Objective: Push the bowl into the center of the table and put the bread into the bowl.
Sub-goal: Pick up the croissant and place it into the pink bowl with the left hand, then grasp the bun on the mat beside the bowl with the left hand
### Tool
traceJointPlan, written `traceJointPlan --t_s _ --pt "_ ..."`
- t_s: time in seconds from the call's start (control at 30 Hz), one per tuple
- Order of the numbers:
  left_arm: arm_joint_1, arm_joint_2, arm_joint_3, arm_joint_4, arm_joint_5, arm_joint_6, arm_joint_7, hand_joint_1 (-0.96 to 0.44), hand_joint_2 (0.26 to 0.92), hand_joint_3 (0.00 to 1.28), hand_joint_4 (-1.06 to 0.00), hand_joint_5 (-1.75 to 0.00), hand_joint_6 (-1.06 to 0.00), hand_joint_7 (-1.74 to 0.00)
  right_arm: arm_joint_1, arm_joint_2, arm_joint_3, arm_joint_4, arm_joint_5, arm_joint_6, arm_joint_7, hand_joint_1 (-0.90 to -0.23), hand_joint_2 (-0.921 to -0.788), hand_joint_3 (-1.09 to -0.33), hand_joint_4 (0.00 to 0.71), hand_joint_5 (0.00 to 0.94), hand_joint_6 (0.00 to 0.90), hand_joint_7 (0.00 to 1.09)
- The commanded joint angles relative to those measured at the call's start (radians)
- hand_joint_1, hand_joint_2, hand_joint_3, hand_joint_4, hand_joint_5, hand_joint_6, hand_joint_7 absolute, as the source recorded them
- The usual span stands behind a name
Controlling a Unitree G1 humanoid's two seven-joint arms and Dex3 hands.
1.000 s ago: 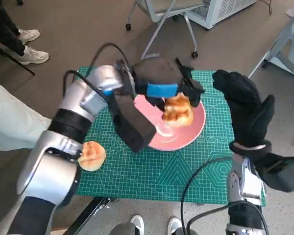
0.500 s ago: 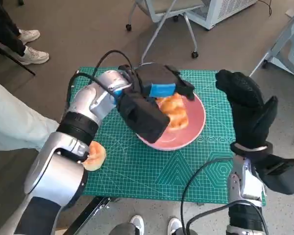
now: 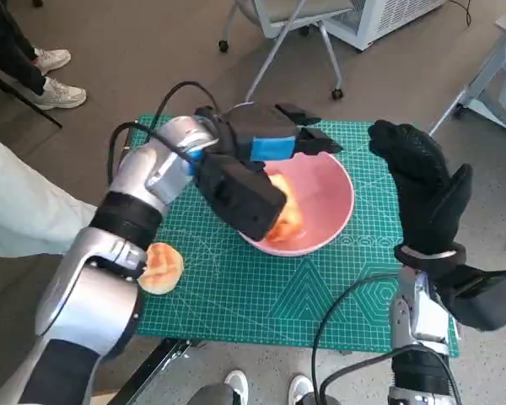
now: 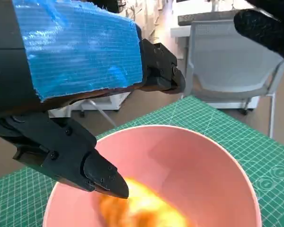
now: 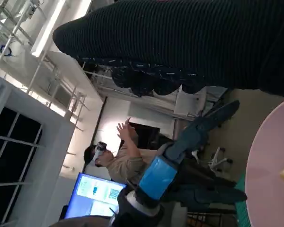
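Observation:
The pink bowl (image 3: 325, 198) stands on the green mat, right of its middle. One golden bread roll (image 3: 285, 217) lies inside the bowl against its near-left wall; in the left wrist view this roll (image 4: 142, 211) is blurred. My left hand (image 3: 274, 139) hovers over the bowl's far-left rim, fingers (image 4: 104, 176) spread and holding nothing. A second bread roll (image 3: 160, 267) lies on the mat's near-left part, beside my left forearm. My right hand (image 3: 422, 181) is raised just right of the bowl, fingers extended and empty. The right wrist view shows the bowl's rim (image 5: 270, 189).
The green cutting mat (image 3: 261, 295) covers the small table. A chair's legs (image 3: 274, 42) stand beyond the far edge. A person's shoes (image 3: 55, 76) and a pale trouser leg (image 3: 17, 211) are at the left. A seated person (image 5: 123, 158) appears in the right wrist view.
The roll my left hand held over the bowl has dropped out of it into the bowl. The hand has opened and drawn slightly back. My right hand has stayed put.

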State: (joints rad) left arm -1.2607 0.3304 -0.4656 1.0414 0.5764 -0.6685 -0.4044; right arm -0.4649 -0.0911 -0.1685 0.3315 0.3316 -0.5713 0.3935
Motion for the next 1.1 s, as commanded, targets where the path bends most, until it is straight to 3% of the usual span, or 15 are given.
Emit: traceJointPlan --t_s 0.03,0.2,0.4,0.7,1.1 --pt "0.030 0.068 0.051 -0.053 -0.071 -0.039 -0.054 -0.22 0.782 0.00 -0.11 0.00 -0.29 -0.07 0.002 0.011 0.006 0.023 0.010 0.005 0.015 -0.675 -0.921 -0.711 0.200 0.000 0.088 0.47" --pt "0.090 0.156 0.113 -0.172 -0.152 -0.050 -0.125 -0.21 0.775 0.00 -0.12 -0.01 -0.31 -0.06 0.002 0.013 0.010 0.021 0.015 0.006 0.023 -0.676 -0.921 -0.713 0.198 0.000 0.093 0.47" --pt "0.227 0.290 0.201 -0.428 -0.261 -0.014 -0.220 -0.19 0.759 0.00 -0.16 -0.02 -0.34 -0.06 0.006 0.012 0.016 0.012 0.021 0.011 0.027 -0.680 -0.921 -0.716 0.196 0.000 0.099 0.48" --pt "0.445 0.486 0.320 -0.662 -0.347 -0.008 -0.277 -0.22 0.726 0.00 -0.21 -0.02 -0.37 -0.06 -0.001 0.009 0.018 0.006 0.025 0.025 0.033 -0.681 -0.921 -0.716 0.196 0.001 0.099 0.48" --pt "0.693 0.602 0.423 -0.863 -0.426 0.070 -0.328 -0.23 0.712 0.00 -0.23 -0.02 -0.39 -0.05 -0.017 0.005 0.014 0.029 0.041 0.034 0.066 -0.691 -0.921 -0.717 0.195 0.000 0.095 0.49"
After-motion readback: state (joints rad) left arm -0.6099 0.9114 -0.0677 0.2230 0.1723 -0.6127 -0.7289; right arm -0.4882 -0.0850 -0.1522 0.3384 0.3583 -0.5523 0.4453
